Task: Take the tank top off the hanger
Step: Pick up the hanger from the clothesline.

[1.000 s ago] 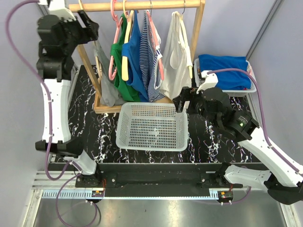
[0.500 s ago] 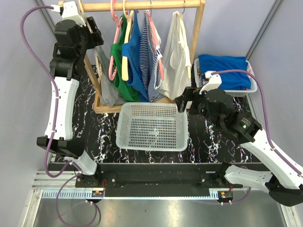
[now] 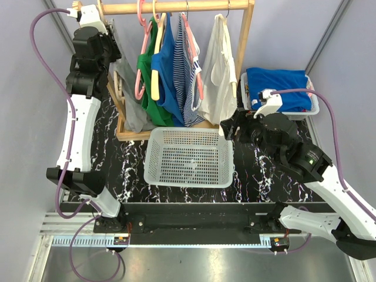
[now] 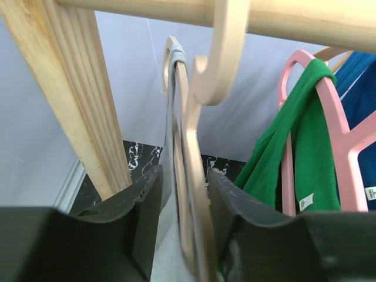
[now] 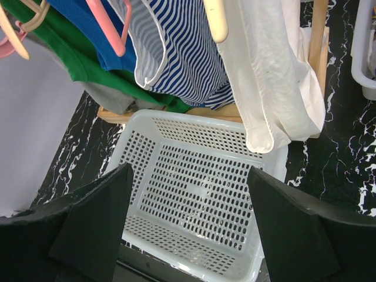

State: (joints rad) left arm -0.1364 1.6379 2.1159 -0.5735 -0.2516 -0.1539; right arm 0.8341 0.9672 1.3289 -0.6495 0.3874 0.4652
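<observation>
**Straddled, grip unconfirmed**

Top view: the left gripper (image 3: 108,44) is at the left end of the wooden rail (image 3: 176,6), beside the hanging grey tank top (image 3: 132,108). The right gripper (image 3: 228,129) hovers by the white mesh basket (image 3: 147,170).

Left wrist: the jaws are partly closed around the top's pale wooden hanger (image 4: 189,117); I cannot tell if they pinch it.

Right wrist: the jaws are wide apart and empty.

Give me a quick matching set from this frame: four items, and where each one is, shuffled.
Items
1. wooden hanger
2. basket
3. blue cloth
4. white top

Places
A. in the tray at the far right
B. straddled by the left gripper
C. on the table, in front of the rack
D. hanging at the right end of the rail

Pairs: 1-B, 2-C, 3-A, 4-D
</observation>
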